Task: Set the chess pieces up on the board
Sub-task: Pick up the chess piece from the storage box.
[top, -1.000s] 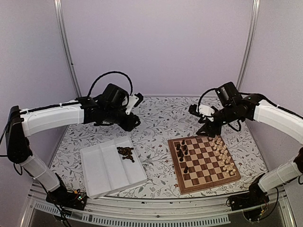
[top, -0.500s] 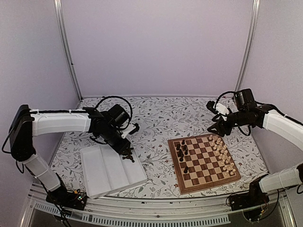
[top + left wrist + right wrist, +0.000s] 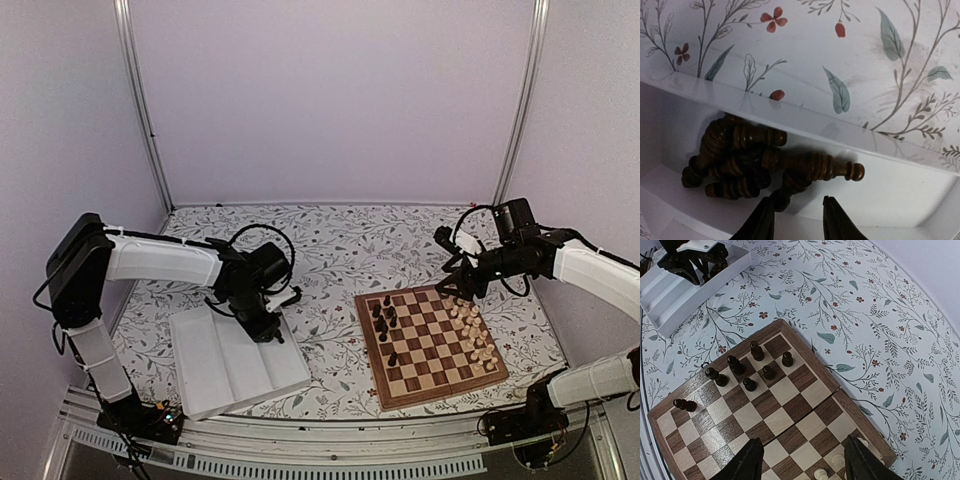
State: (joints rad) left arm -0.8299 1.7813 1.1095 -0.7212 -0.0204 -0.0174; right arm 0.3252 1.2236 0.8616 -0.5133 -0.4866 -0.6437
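A pile of dark brown chess pieces (image 3: 740, 160) lies in the far right corner of the white tray (image 3: 220, 365). My left gripper (image 3: 796, 202) is open and low inside the tray. Its left finger (image 3: 762, 217) touches the end of one dark piece and its right finger is free. In the top view the left gripper (image 3: 268, 325) hides the pile. The board (image 3: 437, 392) holds several dark pieces (image 3: 385, 320) on its left side and pale pieces (image 3: 470, 325) along its right. My right gripper (image 3: 802, 452) is open and empty above the board's (image 3: 815, 362) far part.
The tray's far wall (image 3: 840, 135) stands just beyond the pile, with the flowered tablecloth (image 3: 340, 250) behind it. The dark pieces stand upright on the board. The left arm and the tray (image 3: 670, 290) show in the right wrist view.
My left arm has swung down from behind the tray onto the pile of dark pieces. My right arm has drawn back to the right, still over the board's far corner.
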